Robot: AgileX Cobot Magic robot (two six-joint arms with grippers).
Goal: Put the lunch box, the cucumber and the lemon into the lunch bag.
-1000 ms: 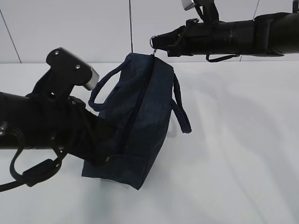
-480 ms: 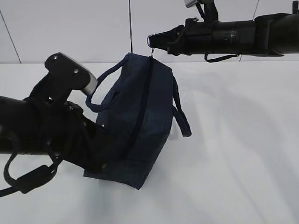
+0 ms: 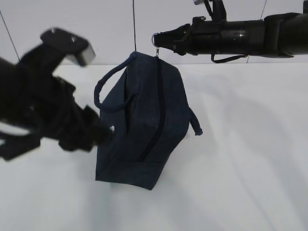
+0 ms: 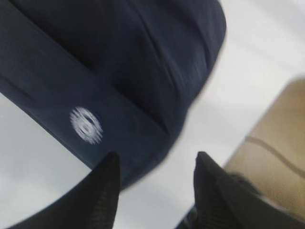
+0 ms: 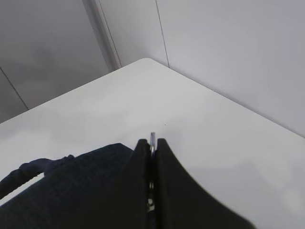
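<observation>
The dark navy lunch bag (image 3: 144, 115) is tilted up on the white table, its lower end resting on the table, zipper line running down its face. My right gripper (image 3: 157, 42) is shut on the metal ring pull (image 5: 152, 136) at the bag's top end; the bag's fabric (image 5: 86, 181) shows under the jaws. My left gripper (image 3: 107, 134) is beside the bag's lower left side, motion-blurred. In the left wrist view it (image 4: 157, 157) is open and empty, with the bag (image 4: 143, 62) and its round white logo (image 4: 86, 125) just ahead. The lunch box, cucumber and lemon are out of view.
The white table (image 3: 240, 144) stretches to the right and front of the bag. Grey wall panels (image 3: 96, 29) stand behind. One loop handle (image 3: 108, 82) sticks out left of the bag, the other (image 3: 195, 125) right. A tan floor (image 4: 281, 143) shows past the table edge.
My left arm has swung up and to the left, away from the bag's lower end. The bag has tipped more upright. The right gripper has stayed shut on the pull.
</observation>
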